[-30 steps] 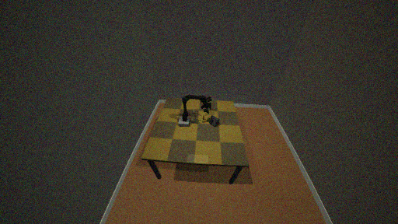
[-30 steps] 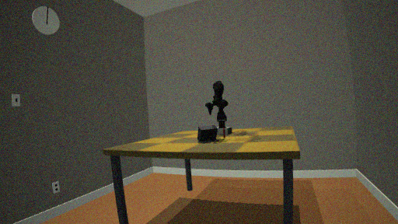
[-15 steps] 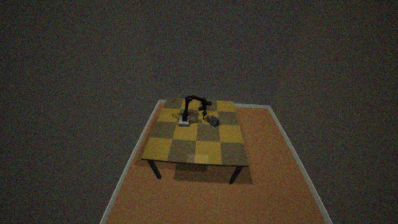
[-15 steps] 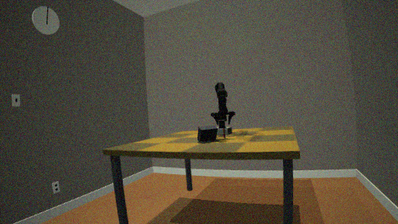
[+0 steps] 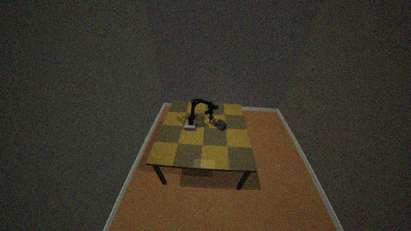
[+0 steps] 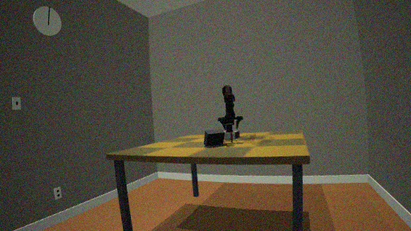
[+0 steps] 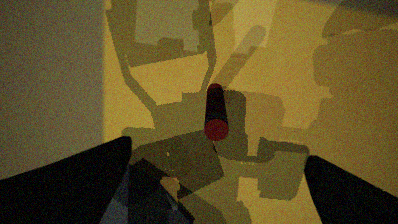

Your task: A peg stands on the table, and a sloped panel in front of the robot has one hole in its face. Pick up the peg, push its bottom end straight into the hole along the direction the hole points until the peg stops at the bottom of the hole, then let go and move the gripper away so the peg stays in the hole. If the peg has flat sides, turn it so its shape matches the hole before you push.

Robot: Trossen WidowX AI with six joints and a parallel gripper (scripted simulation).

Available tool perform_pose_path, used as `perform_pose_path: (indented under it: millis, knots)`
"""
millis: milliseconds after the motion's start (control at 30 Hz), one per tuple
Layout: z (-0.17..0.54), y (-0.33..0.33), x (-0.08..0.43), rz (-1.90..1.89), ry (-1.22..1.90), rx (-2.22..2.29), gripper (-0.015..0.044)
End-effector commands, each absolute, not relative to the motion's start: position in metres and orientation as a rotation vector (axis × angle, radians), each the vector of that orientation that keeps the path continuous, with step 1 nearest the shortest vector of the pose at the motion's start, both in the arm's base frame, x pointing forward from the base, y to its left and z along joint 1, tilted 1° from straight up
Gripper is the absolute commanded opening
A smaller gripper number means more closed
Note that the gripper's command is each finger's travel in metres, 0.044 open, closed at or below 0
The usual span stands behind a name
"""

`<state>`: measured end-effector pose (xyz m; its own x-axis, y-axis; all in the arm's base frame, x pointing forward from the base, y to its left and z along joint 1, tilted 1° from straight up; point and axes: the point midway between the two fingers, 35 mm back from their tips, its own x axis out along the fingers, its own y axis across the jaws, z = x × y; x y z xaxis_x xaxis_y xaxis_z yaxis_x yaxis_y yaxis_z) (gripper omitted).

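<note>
We see both jaws cut off by the wrist view's lower edge. Ahead of them, the peg (image 7: 216,112) shows its own foot on the bench (image 7: 280,75).

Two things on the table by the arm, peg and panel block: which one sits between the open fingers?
The red round peg, standing upright between the open gripper fingers, untouched. The dark panel block sits off to the side.

Dim, grainy, hard overlapping shadows
</note>
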<state>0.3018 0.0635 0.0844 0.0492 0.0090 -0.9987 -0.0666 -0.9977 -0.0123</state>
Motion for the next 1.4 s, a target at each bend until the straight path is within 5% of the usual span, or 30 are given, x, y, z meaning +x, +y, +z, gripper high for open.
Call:
perform_pose_path:
  millis: [0,1267,1367]
  knots:
    - [0.075,0.064,0.3,2.143,0.054,-2.224,0.044]
    - [0.024,0.063,0.3,2.144,0.054,-2.223,0.044]
    - [0.027,0.063,0.302,2.136,0.061,-2.23,0.0361]
